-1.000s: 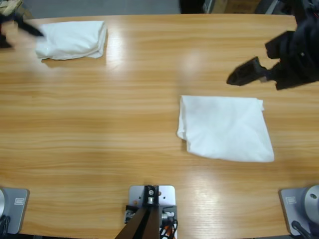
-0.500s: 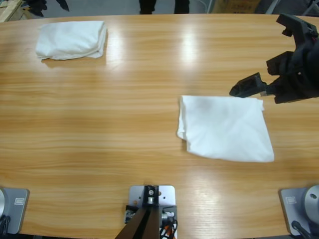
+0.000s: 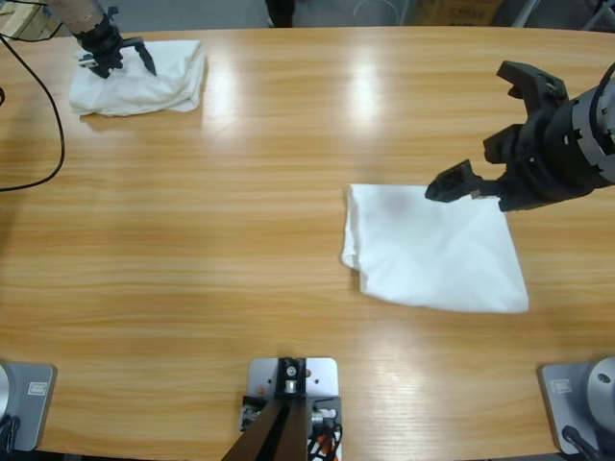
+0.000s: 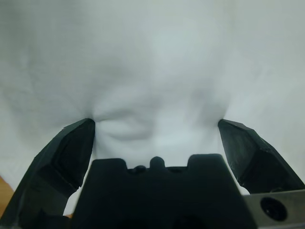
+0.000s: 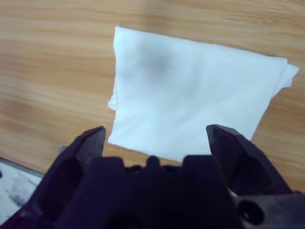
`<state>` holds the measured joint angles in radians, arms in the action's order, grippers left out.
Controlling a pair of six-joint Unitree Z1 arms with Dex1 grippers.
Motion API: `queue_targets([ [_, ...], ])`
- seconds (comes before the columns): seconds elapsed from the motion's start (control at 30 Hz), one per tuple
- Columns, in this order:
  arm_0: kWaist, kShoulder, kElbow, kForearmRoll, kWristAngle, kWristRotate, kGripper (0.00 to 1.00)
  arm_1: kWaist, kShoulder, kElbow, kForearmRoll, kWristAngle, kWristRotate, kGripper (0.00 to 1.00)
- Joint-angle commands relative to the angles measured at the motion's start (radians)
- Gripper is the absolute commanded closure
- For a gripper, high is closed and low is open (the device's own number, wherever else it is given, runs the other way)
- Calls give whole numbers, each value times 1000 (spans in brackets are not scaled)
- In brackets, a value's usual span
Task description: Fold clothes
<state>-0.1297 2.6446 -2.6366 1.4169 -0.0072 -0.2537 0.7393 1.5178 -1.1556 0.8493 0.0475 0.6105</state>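
Observation:
A folded white T-shirt lies at the table's far left corner. My left gripper stands open on its left part; in the left wrist view the jaws straddle a puckered patch of that T-shirt, which fills the picture. A second folded white T-shirt lies flat right of the middle. My right gripper hovers open over its far right corner. The right wrist view looks down past the spread gripper at this T-shirt. No lettering shows on either one.
The wooden table stretches bare between the two shirts. A black cable loops over the table's left end. A strip of floor shows beyond the far edge.
The left arm swung beyond the table's far edge, then came back down onto the far-left T-shirt. The right gripper moved left and nearer, over the second T-shirt's far edge, turning so both jaws show.

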Motion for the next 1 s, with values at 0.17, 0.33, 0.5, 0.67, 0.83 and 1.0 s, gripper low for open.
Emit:
queue_targets([
  [0.17,-133,58,-82,196,-43,138,0,-44,35,31,-26,22,-12,133],
  [0.33,-157,-9,8,195,-127,352,0,-44,9,51,-27,17,-6,133],
  [0.5,-231,-103,220,127,-175,518,0,-44,-22,77,-38,12,-5,134],
  [0.67,-366,-256,677,-147,-47,507,0,-44,-73,114,-41,11,-5,138],
  [0.83,-372,-485,1182,-496,41,553,0,-44,-125,170,-52,15,14,138],
  [1.0,-488,-656,1496,-718,49,593,0,-44,-134,166,-58,17,25,142],
])
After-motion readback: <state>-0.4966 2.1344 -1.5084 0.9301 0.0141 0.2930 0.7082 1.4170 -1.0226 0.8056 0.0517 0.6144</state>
